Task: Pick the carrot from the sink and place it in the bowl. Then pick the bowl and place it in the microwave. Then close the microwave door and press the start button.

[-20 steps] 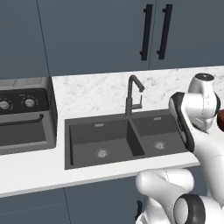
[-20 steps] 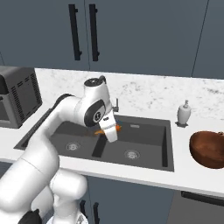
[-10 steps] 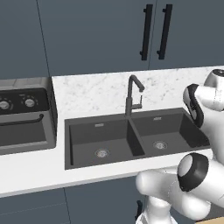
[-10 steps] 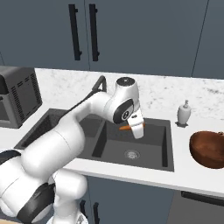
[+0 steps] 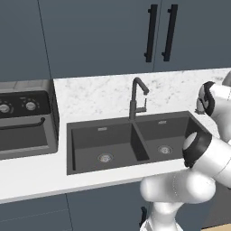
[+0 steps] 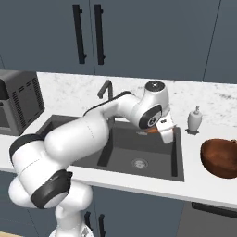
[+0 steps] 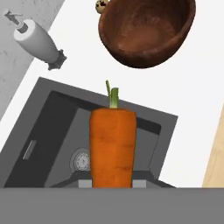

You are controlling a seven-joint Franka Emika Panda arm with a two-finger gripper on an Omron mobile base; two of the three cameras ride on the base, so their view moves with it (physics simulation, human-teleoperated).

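Note:
My gripper (image 6: 165,134) is shut on the orange carrot (image 6: 152,131) and holds it in the air over the right basin of the dark grey sink (image 6: 121,155). In the hand view the carrot (image 7: 112,146) points its green stub toward the reddish-brown bowl (image 7: 146,30), which stands empty on the white counter beyond the sink's corner (image 7: 52,131). In the right base view, the bowl (image 6: 221,157) sits to the right of the sink, a short way from the gripper. The microwave and its door are out of view.
A white soap dispenser (image 6: 194,119) stands on the counter behind the bowl, with the curved dark tap (image 5: 137,97) behind the sink (image 5: 131,144). A dark countertop appliance with knobs (image 5: 22,122) sits at the left. A small speckled object (image 7: 102,5) lies beside the bowl.
The arm has swung to the right with the carrot, from above the middle of the sink to above its right basin, closer to the bowl. The gripper stayed shut.

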